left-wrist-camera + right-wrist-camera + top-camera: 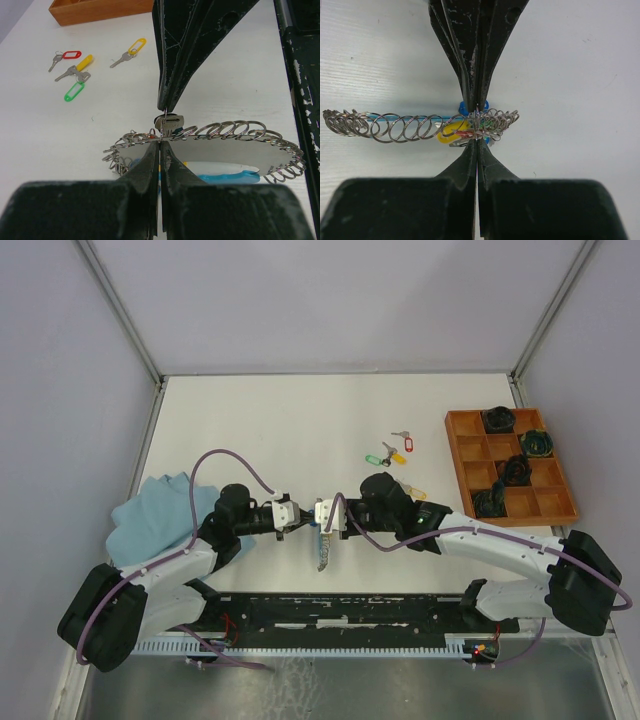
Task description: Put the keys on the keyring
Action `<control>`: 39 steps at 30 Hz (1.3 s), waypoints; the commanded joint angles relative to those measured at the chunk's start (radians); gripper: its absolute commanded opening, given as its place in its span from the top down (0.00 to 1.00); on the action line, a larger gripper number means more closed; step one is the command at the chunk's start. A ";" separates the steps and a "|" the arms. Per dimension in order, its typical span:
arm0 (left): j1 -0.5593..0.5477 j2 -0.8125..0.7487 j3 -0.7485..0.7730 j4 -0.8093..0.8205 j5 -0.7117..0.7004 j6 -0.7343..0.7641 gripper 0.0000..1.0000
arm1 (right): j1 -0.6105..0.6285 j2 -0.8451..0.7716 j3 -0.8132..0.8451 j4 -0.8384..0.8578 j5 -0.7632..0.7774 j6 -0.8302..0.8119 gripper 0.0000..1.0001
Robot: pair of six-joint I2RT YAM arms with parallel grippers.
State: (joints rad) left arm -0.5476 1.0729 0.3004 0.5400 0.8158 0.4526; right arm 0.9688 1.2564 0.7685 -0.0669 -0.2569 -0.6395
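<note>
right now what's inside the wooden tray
Four dark coiled bundles, in separate compartments of the wooden tray. Anything lying beneath them is covered and can't be seen.

I hold the keyring (225, 130) — a thin loop crowded with small rings. Keys (80, 64) tagged red, green, yellow lie close together.

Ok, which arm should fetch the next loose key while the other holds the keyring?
Right, probably. The loose keys lie right of centre, just beyond the right fingers; the left fingers must cross over. Both are shut on the keyring, so left can hold.
</note>
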 commanded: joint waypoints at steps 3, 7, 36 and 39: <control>-0.005 -0.025 0.008 0.062 0.022 -0.017 0.97 | 0.007 -0.014 0.045 0.029 0.021 0.019 0.99; -0.005 -0.024 0.008 0.062 0.021 -0.017 0.97 | 0.007 -0.023 0.041 0.026 0.028 0.021 0.99; -0.005 -0.020 0.012 0.062 0.035 -0.020 0.97 | 0.013 0.015 0.059 0.080 -0.013 0.077 1.00; -0.005 -0.022 0.013 0.063 0.039 -0.022 0.97 | 0.016 0.022 0.058 0.095 -0.015 0.087 0.99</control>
State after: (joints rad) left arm -0.5472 1.0725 0.3004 0.5388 0.8154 0.4526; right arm 0.9688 1.2648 0.7765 -0.0616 -0.2420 -0.5861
